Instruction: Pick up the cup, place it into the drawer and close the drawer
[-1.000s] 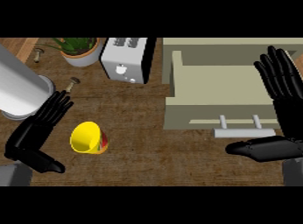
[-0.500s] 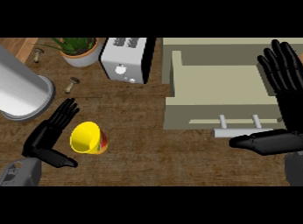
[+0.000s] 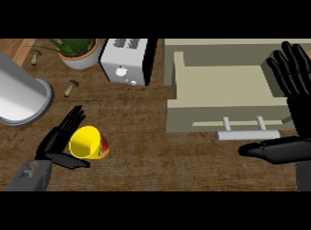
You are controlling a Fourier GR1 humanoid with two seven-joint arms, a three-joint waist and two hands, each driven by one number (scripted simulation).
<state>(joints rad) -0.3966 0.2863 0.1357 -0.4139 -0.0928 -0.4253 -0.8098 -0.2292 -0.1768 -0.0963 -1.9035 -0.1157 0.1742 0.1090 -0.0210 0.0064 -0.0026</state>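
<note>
You see the cup point(image 3: 91, 143) whole, left hand point(image 3: 57, 140) behind its left side | grey cylinder point(image 3: 12, 92) cut by left edge | plant point(image 3: 75, 47) and toaster point(image 3: 126, 60) cut at top | right hand point(image 3: 307, 121) hides right wall of the drawer point(image 3: 205, 119) | small item point(image 3: 70, 88) beside cylinder: too small to tell

Dark wood-grain desk point(image 3: 165, 164) is seen across the whole view. A white toaster point(image 3: 126, 60) is placed at 12 o'clock, slots up, with a round knob on its near side. A potted plant point(image 3: 78, 51) is set just beside it, at the toaster's 9 o'clock, with green blades in a pale round pot. A large grey cylinder point(image 3: 12, 92) is located at 9 o'clock, its rimmed end pointed toward 5 o'clock. Whether it is upright or tilted cannot be determined. Two small tan items are noted. One point(image 3: 70, 88) is at the plant's 6 o'clock, between cylinder and toaster. The other point(image 3: 35, 56) is at the plant's 9 o'clock. Neither can be identified.
</note>
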